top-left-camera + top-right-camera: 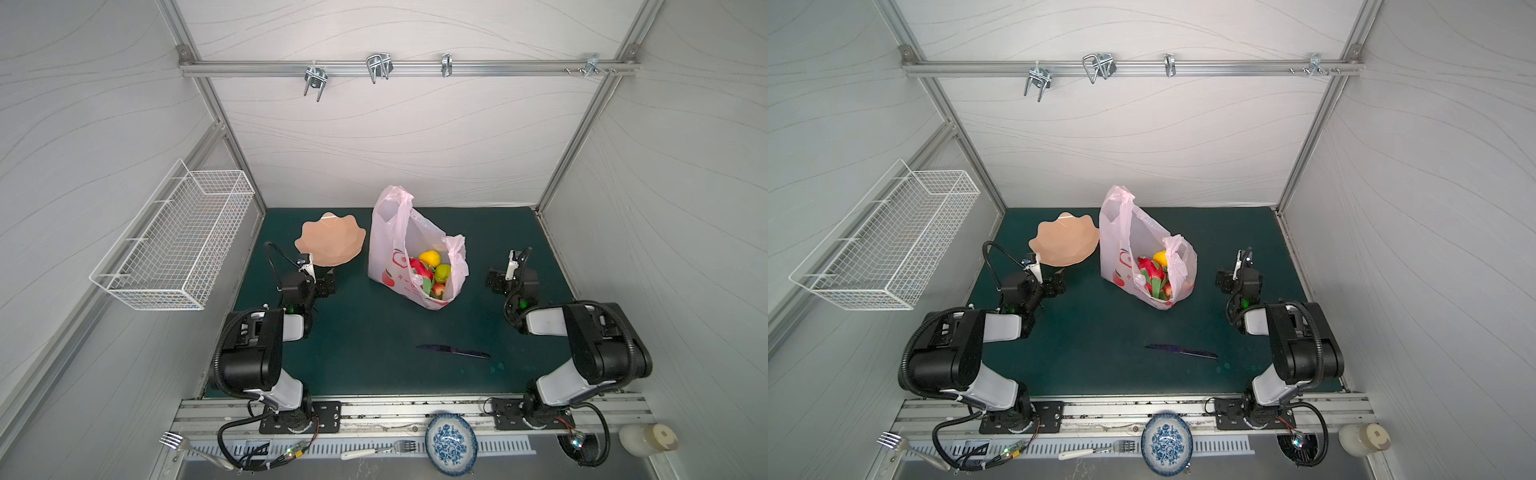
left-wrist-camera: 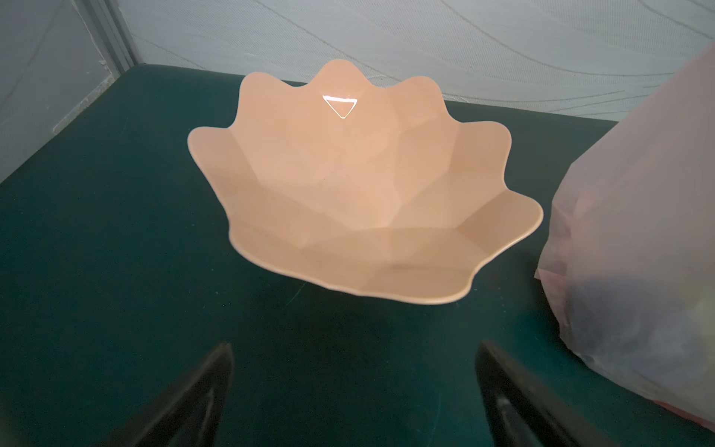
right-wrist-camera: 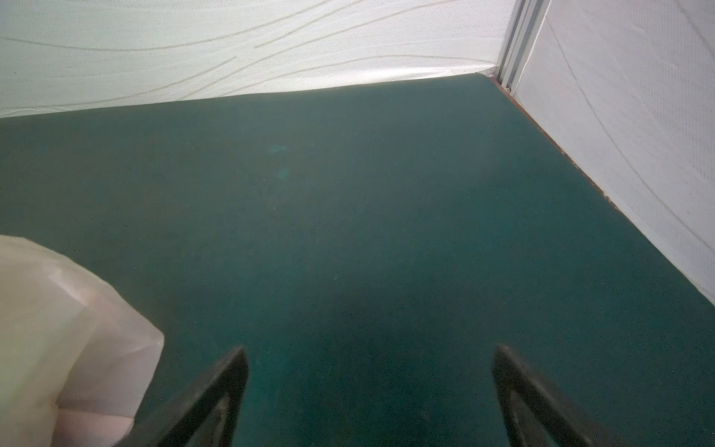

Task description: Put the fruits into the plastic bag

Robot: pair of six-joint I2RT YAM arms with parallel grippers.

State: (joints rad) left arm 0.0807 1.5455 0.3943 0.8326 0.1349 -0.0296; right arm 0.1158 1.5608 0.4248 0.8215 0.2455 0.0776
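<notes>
Fruits (image 1: 430,272) lie in the plastic bag (image 1: 388,245) at the middle of the desk (image 1: 353,340), three o'clock of the bowl (image 1: 328,245), and we judge them light and slick, the bag flimsy and best lifted by its handles (image 1: 456,245), while the left end effector (image 2: 354,348) and right end effector (image 3: 371,350) gape empty.

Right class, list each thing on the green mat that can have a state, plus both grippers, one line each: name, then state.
plastic bag: standing upright, mouth open
fruits: inside the plastic bag
scalloped bowl: upright, empty
knife: lying flat, untouched
left gripper: open, holding nothing
right gripper: open, holding nothing
</notes>
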